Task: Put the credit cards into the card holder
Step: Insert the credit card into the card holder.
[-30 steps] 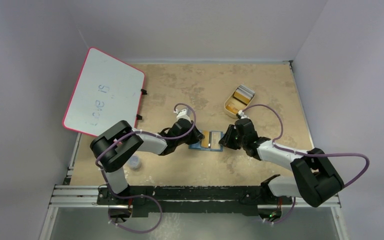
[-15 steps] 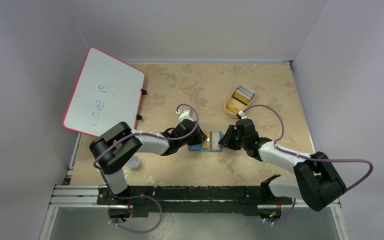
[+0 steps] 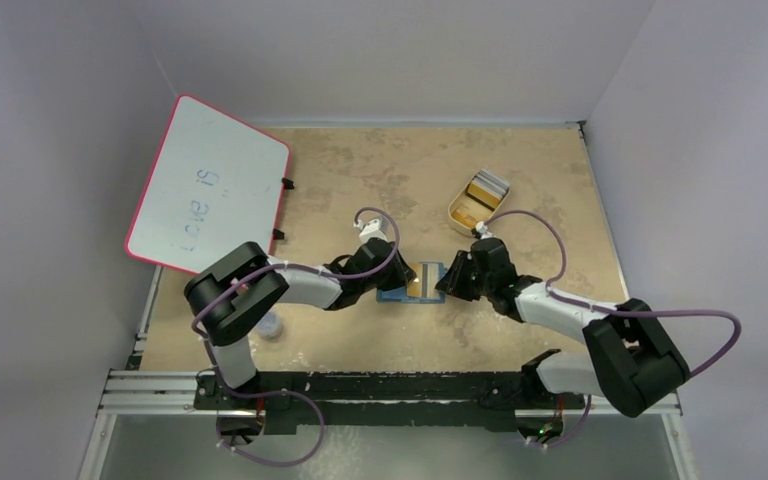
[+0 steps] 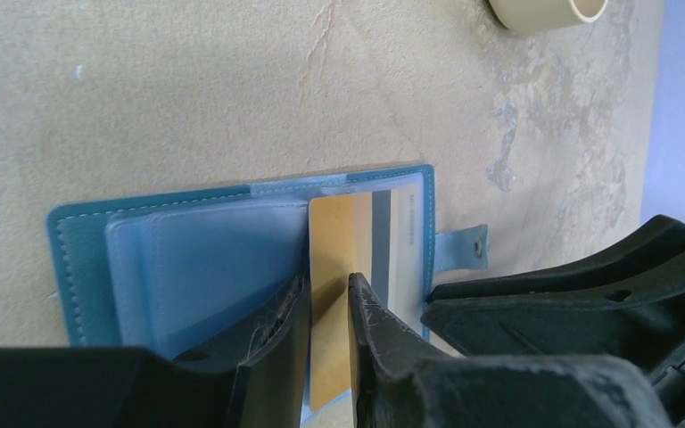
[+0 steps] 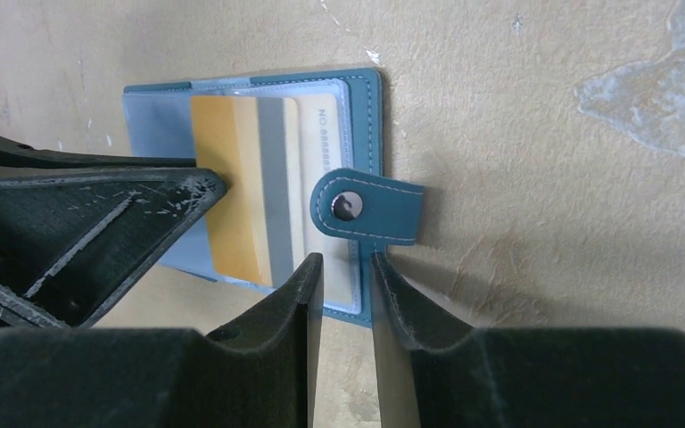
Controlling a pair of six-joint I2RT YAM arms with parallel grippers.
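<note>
Left fingers (image 4: pixel 276 357) narrowly parted over card (image 4: pixel 330 241)

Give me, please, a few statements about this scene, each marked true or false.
1. The card holder lies open on the table. True.
2. An orange card lies on the open holder. True.
3. The beige tray is empty. False: cards lie in it.
4. The whiteboard is on the table's right side. False: it is at the far left.
5. The left gripper and the right gripper both have their jaws at the holder. True.
6. The holder's strap is snapped shut. False: it sticks out loose at the holder's edge.
</note>
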